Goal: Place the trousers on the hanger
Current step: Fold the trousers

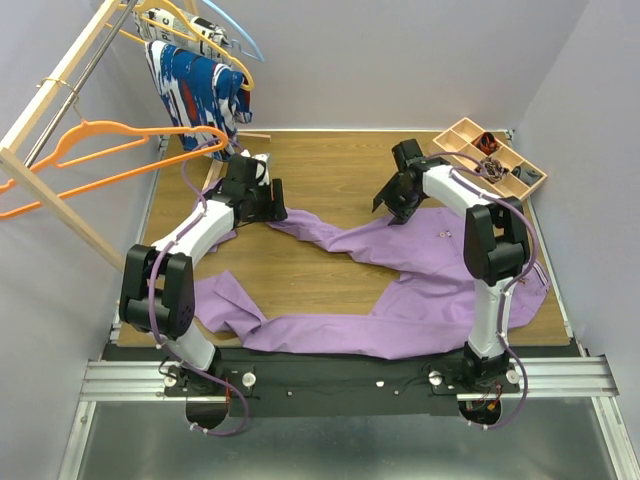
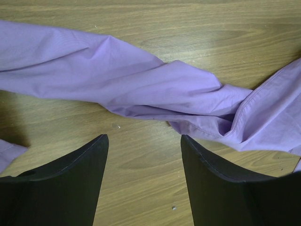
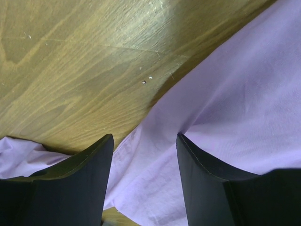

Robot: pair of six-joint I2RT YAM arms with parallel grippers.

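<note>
Top view: trousers [image 1: 400, 300] sprawl on worktop [image 1: 330, 160], centre to lower right; hanger [image 1: 110, 179] on rack [image 1: 60, 205], upper left, well apart. Step looks like pre-grasp. Left wrist: left tool [image 2: 143, 139] released, empty, over bare wood just below twisted leg. Right wrist: right tool [image 3: 145, 136] released, above cloth edge. Next prob. needs both lowering and clenching on fabric.

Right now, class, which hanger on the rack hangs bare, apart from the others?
The bright orange hanger, empty at the near end of the rack; the yellow-orange hanger and light blue hanger hang farther back by the patterned garment.
</note>
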